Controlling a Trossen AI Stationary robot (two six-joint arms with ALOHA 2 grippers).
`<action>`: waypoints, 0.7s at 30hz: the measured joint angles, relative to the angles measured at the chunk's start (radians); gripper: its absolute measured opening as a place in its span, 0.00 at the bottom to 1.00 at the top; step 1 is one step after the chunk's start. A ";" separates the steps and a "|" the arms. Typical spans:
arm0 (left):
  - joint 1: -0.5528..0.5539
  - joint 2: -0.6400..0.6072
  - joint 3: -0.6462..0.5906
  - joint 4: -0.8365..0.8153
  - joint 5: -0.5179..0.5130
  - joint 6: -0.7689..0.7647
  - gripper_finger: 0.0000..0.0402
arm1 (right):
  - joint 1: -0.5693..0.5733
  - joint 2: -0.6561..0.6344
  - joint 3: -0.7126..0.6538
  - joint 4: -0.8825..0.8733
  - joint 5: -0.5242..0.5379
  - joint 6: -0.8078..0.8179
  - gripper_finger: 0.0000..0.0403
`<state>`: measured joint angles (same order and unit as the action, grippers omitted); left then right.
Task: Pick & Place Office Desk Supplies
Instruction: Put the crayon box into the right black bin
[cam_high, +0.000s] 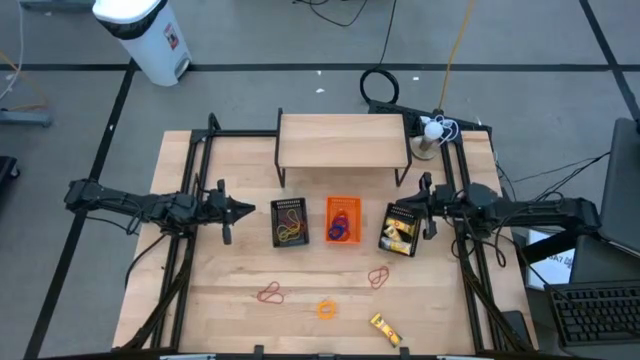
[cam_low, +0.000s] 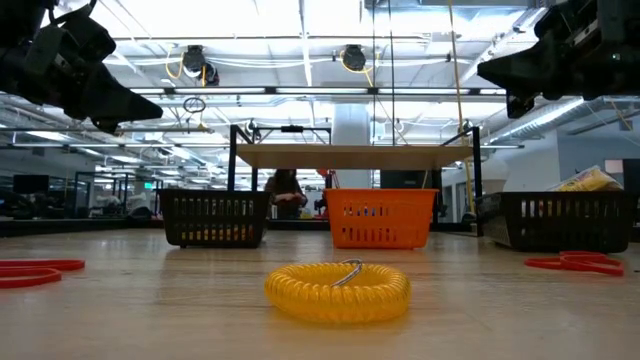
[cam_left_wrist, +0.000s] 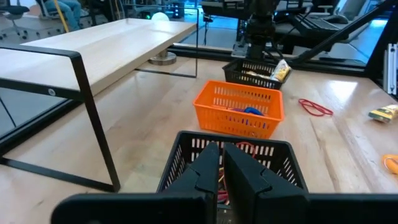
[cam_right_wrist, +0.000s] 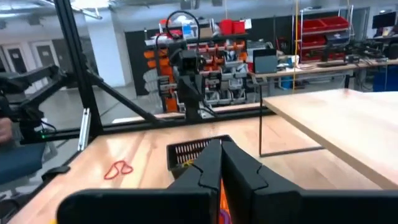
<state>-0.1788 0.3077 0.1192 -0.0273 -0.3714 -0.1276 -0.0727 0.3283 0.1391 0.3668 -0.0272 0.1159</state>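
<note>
Loose supplies lie on the near part of the wooden table: two red rubber bands (cam_high: 271, 293) (cam_high: 378, 276), an orange-yellow coil ring (cam_high: 327, 309) and a yellow oblong piece (cam_high: 386, 329). The left black mesh tray (cam_high: 290, 222) holds rubber bands. Blue and red rings lie in the orange tray (cam_high: 342, 220). The right black mesh tray (cam_high: 403, 230) holds yellow pieces. My left gripper (cam_high: 248, 209) hovers shut and empty, just left of the left tray (cam_left_wrist: 230, 155). My right gripper (cam_high: 414, 206) hovers shut and empty over the right tray's right side.
A wooden shelf riser on black legs (cam_high: 343, 140) stands behind the three trays. A white round object on a base (cam_high: 432, 128) sits at the far right corner. Black frame rails (cam_high: 190, 180) run along both table sides. Bare wood lies between the trays and the loose items.
</note>
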 joint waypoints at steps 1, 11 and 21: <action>0.000 0.000 0.000 0.000 0.000 0.000 0.06 | 0.000 -0.001 -0.011 0.023 0.000 0.000 0.00; 0.000 0.000 0.000 -0.006 -0.004 -0.018 0.06 | 0.000 -0.044 -0.089 0.117 0.001 0.001 0.00; 0.000 0.000 0.000 -0.013 -0.030 -0.065 0.06 | 0.000 -0.045 -0.092 0.053 0.005 -0.023 0.00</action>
<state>-0.1789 0.3075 0.1192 -0.0405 -0.4015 -0.1926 -0.0731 0.2832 0.0475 0.4194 -0.0224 0.0925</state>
